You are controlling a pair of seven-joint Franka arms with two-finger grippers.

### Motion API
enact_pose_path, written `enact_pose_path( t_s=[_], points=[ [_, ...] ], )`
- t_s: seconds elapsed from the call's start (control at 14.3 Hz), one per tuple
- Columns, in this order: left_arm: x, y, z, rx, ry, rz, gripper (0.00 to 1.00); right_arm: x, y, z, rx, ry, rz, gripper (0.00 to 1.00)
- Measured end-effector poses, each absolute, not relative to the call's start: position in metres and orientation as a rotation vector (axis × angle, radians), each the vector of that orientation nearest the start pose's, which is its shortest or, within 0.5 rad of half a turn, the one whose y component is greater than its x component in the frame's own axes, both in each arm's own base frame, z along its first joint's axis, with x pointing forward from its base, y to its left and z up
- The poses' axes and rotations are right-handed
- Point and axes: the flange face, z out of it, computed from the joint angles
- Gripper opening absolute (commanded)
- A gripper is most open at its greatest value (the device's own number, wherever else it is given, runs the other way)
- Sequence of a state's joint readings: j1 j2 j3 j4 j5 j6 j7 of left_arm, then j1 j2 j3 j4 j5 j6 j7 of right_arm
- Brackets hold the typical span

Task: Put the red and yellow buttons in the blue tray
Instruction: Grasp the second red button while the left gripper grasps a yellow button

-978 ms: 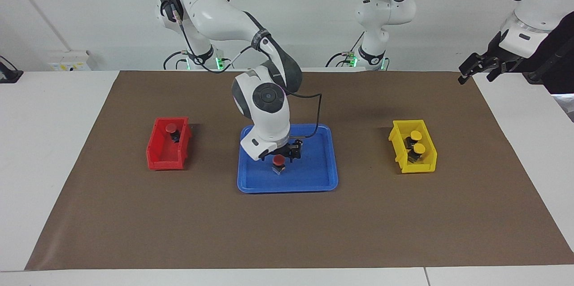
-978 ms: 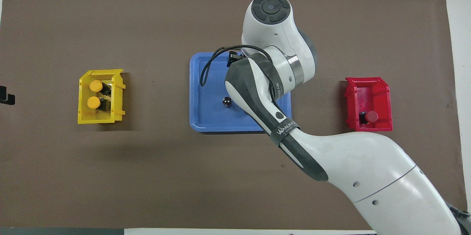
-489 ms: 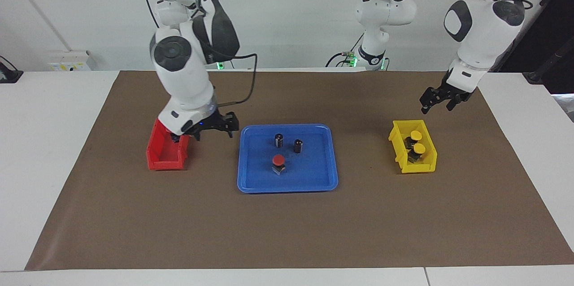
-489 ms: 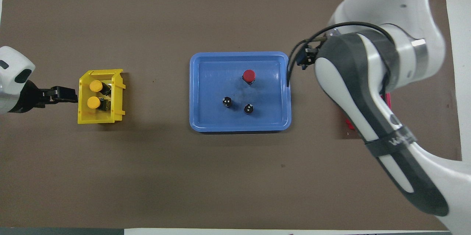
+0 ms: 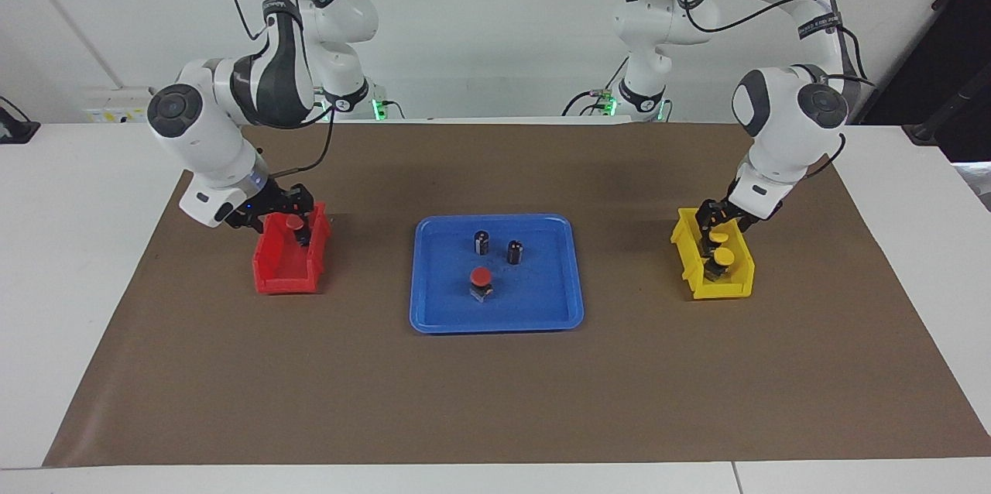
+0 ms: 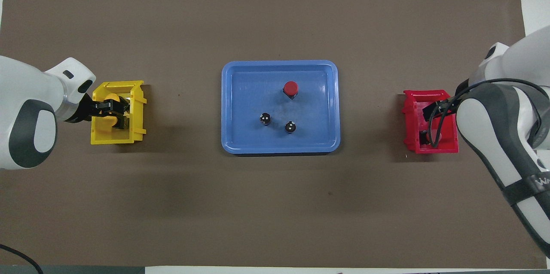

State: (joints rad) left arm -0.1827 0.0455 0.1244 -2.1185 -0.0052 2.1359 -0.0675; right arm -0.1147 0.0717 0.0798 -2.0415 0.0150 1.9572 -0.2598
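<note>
Facing us, we are seeing a red-capped button (image 5: 295, 223) in the small red plastic bin (image 5: 288, 260), partly hidden overhead by the right arm's cable. Both grippers have left the flat blue plastic tray (image 5: 542, 308); the left gripper (image 5: 713, 221) is reaching into the small yellow plastic bin (image 5: 716, 289). We cannot tell either grip.

I had two cameras, both quite far from the table. The facing one looked from high across the table toward both arm bases and the wall. The overhead one looked steeply down from the robots' end. Both showed the brown mat (image 5: 495, 385), the tray (image 5: 433, 308), the red bin (image 6: 447, 147) and the yellow bin (image 6: 99, 138), turned half around.
</note>
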Motion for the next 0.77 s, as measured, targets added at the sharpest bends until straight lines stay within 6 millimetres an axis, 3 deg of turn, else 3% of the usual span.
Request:
enact_pose_path(
  t_s=[0.28,0.56,0.77],
  points=[
    [0.544,-0.032,0.390,-3.139,0.021,0.042,0.84,0.528,-0.012,0.378,-3.075,-0.403,0.185,0.81],
    [0.539,-0.032,0.377,-3.138,0.024,0.053,0.84,0.517,-0.034,0.362,-3.068,-0.448,0.164,0.79],
    [0.537,-0.033,0.373,-3.139,0.025,0.038,0.84,0.514,-0.033,0.359,-3.069,-0.451,0.159,0.77]
  ],
)
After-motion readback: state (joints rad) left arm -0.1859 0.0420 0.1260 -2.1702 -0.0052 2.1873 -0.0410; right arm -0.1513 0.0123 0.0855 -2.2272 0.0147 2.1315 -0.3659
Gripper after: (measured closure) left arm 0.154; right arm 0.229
